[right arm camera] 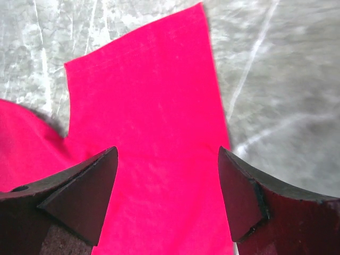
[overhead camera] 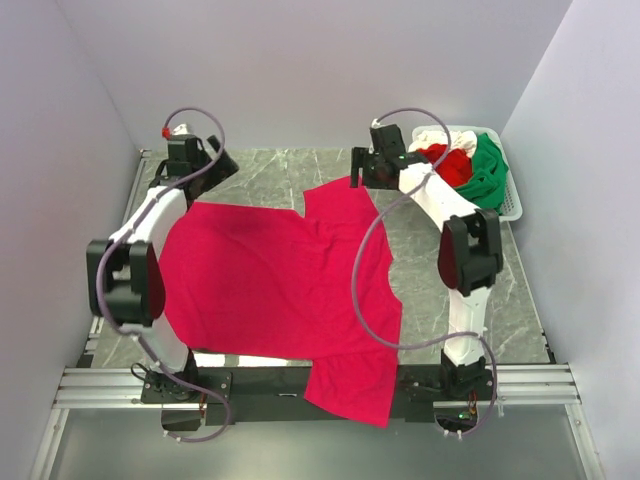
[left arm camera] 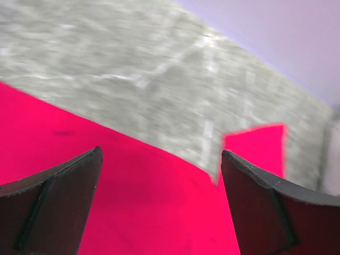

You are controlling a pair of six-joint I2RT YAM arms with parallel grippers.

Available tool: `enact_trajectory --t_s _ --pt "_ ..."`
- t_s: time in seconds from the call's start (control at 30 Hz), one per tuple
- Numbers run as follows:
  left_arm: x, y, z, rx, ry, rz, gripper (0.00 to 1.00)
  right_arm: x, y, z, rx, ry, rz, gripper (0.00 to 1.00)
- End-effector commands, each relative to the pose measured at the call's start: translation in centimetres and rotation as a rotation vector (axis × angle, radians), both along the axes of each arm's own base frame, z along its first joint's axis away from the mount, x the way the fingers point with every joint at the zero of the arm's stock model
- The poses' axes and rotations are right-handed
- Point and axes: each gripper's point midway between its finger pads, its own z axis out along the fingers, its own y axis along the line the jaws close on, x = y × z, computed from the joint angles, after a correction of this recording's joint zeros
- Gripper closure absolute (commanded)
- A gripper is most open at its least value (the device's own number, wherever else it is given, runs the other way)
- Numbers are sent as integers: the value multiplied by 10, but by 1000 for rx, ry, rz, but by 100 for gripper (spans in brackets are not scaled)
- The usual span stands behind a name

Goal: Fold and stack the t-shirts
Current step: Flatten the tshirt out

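A large crimson-red t-shirt (overhead camera: 280,285) lies spread flat on the grey marble table, one part hanging over the near edge. My left gripper (overhead camera: 205,170) hovers open and empty over its far left edge; the left wrist view shows red cloth (left arm camera: 133,196) between the fingers. My right gripper (overhead camera: 362,172) hovers open and empty over the shirt's far right sleeve (right arm camera: 154,122). Green (overhead camera: 488,172), red (overhead camera: 450,163) and white (overhead camera: 432,137) shirts lie bunched in the basket at the back right.
A white slotted plastic basket (overhead camera: 510,205) stands at the table's back right corner by the right wall. Bare marble tabletop (overhead camera: 280,165) shows behind the shirt. Purple cables loop from both arms. Walls close in left, right and back.
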Motion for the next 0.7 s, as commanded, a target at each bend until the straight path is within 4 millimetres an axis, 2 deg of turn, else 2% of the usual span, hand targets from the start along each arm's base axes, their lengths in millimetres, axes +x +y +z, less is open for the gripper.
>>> enact_trajectory --t_s 0.0,0.1,0.27,0.33,0.37,0.5,0.67 --pt "-21 -17 8 15 -15 -30 1 -11 -19 4 -62 -31 -44 18" --pt "-35 -26 -2 10 2 -46 1 -20 -26 -12 -89 -1 -62 20" --pt "-52 -36 -29 7 55 -73 1 -19 -33 -39 -132 42 -90 22" --pt "-56 -36 -38 5 70 -77 1 -15 -35 -44 -141 49 -99 24" --pt "-56 -37 -39 5 72 -78 1 -14 -34 -52 -152 63 -101 24" --pt "-59 -37 -46 -13 85 -57 1 -4 -36 -61 -176 68 -126 27" --pt "-56 -53 -57 -112 81 -76 1 10 -40 -72 -189 82 -151 30"
